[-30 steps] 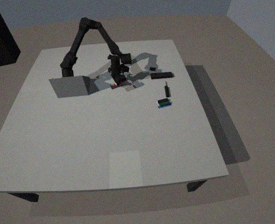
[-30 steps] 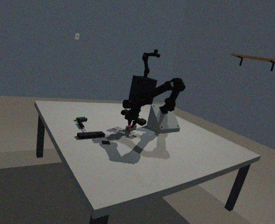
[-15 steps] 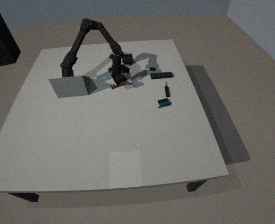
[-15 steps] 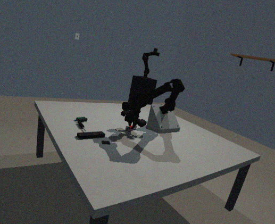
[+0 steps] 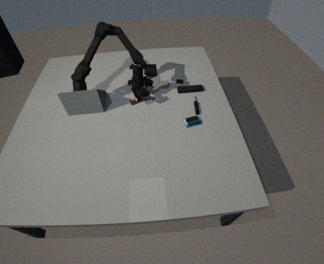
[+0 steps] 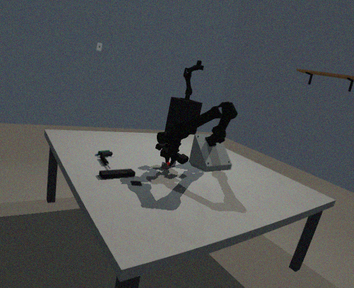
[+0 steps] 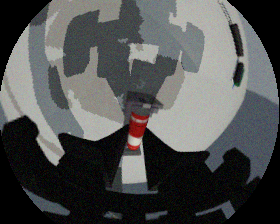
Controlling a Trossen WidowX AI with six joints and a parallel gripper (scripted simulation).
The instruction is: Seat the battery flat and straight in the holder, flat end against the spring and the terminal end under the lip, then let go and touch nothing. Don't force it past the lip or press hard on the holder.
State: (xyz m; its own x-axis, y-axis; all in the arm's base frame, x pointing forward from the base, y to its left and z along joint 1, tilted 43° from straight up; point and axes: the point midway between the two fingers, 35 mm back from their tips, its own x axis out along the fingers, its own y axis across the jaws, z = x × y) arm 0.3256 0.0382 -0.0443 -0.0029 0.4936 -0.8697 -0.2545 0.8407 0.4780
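Note:
The battery [image 7: 139, 128] [image 5: 135, 100] [image 6: 168, 164] is red with white bands. In the wrist view it lies lengthwise between my fingertips, slightly slanted. My gripper [image 7: 136, 128] [image 5: 140, 98] is shut on it, low over the table. The dark grey holder [image 7: 144, 98] [image 5: 133, 103] is around or just under the battery; its far end wall shows beyond the battery's far end, and a small dark part shows below the near end. The fingers hide the holder's sides. Whether the battery rests on the holder floor, and how the spring and lip meet its ends, I cannot tell.
A grey wedge-shaped block [image 5: 83, 103] [image 6: 198, 156] stands by the arm's base. A long black bar [image 5: 190, 89] [image 6: 117, 174], a small black block [image 5: 180, 81] [image 6: 136, 183], a screwdriver [image 5: 197, 108] [image 7: 236, 40] and a green-and-blue item [image 5: 193, 122] lie away from the gripper.

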